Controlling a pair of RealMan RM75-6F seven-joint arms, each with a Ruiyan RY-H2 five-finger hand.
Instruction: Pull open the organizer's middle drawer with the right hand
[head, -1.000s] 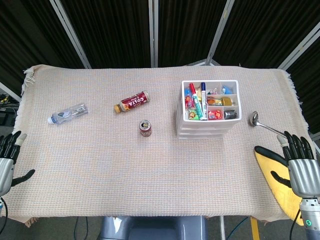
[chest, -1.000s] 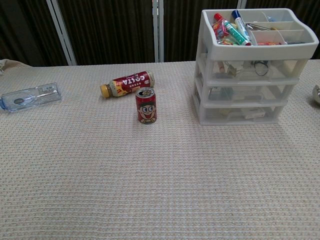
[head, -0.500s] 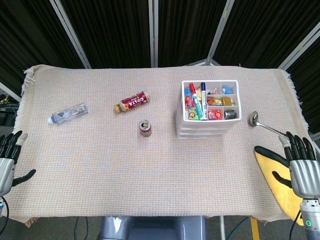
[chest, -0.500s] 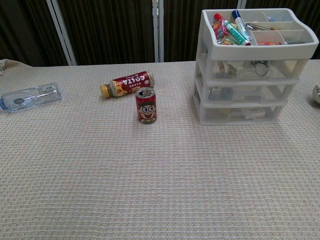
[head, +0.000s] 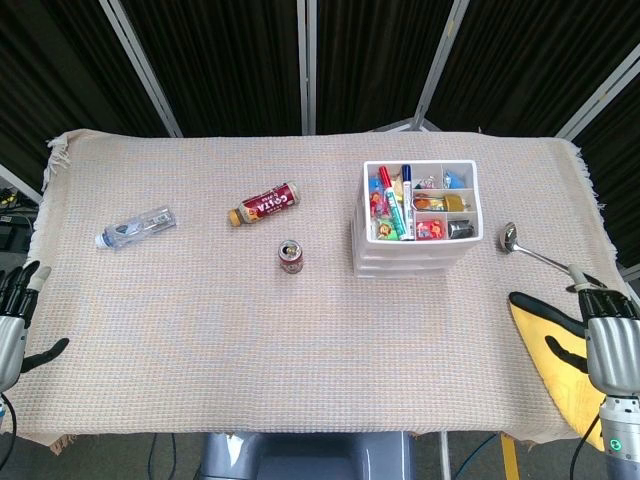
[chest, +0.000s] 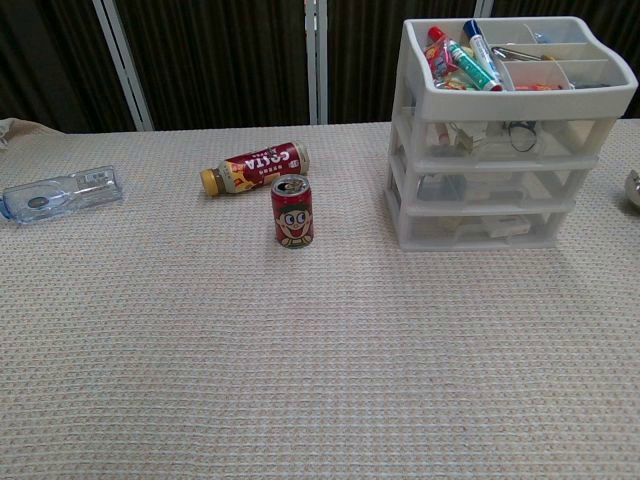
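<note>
A white plastic organizer (head: 415, 225) (chest: 500, 135) with three stacked drawers stands at the right of the table, pens and small items in its top tray. Its middle drawer (chest: 495, 188) sits flush with the others, closed. My right hand (head: 610, 345) hovers at the table's right front corner, fingers partly curled, holding nothing, well apart from the organizer. My left hand (head: 12, 325) is at the left front edge, open. Neither hand appears in the chest view.
A red can (head: 291, 256) (chest: 292, 211) stands left of the organizer. A brown drink bottle (head: 264, 204) and a clear bottle (head: 136, 228) lie further left. A metal spoon (head: 525, 248) and a yellow cloth (head: 555, 350) lie by my right hand.
My right hand has stayed in place, its fingers curling. My left hand has not moved. The organizer and its drawers have not moved.
</note>
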